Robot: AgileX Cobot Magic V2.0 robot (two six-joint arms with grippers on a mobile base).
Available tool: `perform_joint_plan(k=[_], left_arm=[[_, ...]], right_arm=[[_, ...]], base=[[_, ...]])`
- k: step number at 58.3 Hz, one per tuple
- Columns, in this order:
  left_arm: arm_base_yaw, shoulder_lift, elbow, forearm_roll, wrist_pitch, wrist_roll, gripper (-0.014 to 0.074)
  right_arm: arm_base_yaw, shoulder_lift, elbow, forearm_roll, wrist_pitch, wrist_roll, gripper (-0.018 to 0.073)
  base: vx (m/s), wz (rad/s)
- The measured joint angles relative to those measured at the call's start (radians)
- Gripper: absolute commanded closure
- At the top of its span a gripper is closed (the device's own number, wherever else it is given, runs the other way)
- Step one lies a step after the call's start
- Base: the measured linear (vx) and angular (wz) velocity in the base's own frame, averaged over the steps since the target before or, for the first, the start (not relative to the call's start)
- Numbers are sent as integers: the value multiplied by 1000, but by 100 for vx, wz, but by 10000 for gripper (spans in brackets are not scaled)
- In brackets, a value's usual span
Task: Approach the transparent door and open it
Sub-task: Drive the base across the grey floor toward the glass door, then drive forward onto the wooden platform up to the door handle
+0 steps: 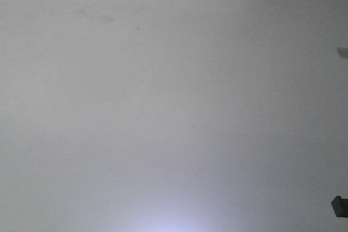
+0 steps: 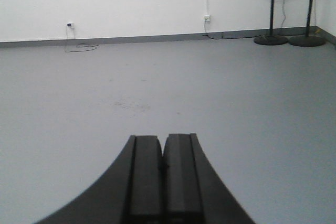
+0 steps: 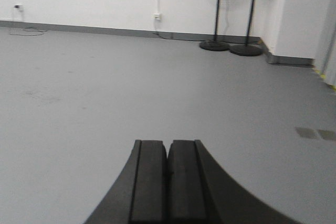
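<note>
The transparent door is out of view in every view. My left gripper [image 2: 163, 139] is shut with nothing between its black fingers, hanging over bare grey floor. In the right wrist view my right gripper [image 3: 168, 143] is likewise shut and empty above the grey floor. The front view is filled by a plain pale grey-white surface, with a small dark corner of something [image 1: 340, 206] at its lower right edge, a dark strip at the top right corner and a grey patch on the right edge.
A white wall [image 2: 131, 3] with a grey skirting runs across the far side, with a wall socket [image 2: 207, 18] and a cable [image 2: 81, 47] on the floor. Two pedestal fans [image 3: 216, 9] stand at the far right. A white corner block [image 3: 302, 19] juts out beside them.
</note>
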Motion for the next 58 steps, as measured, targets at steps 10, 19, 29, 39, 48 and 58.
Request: perform_joint_plan(k=[10, 19, 29, 39, 48, 58], left_arm=[[0, 0, 0, 0, 0, 0, 602], [0, 0, 0, 0, 0, 0, 602], [0, 0, 0, 0, 0, 0, 602], [0, 0, 0, 0, 0, 0, 602], [0, 0, 0, 0, 0, 0, 602], [0, 0, 0, 0, 0, 0, 602]], right_arm=[[0, 0, 0, 0, 0, 0, 567], [0, 0, 0, 0, 0, 0, 567], [0, 0, 0, 0, 0, 0, 567], [0, 0, 0, 0, 1, 0, 567], [0, 0, 0, 0, 1, 0, 567], [0, 0, 0, 0, 1, 0, 567]], base=[[64, 42], [65, 47], [67, 54], [68, 67], [70, 78], [70, 74]])
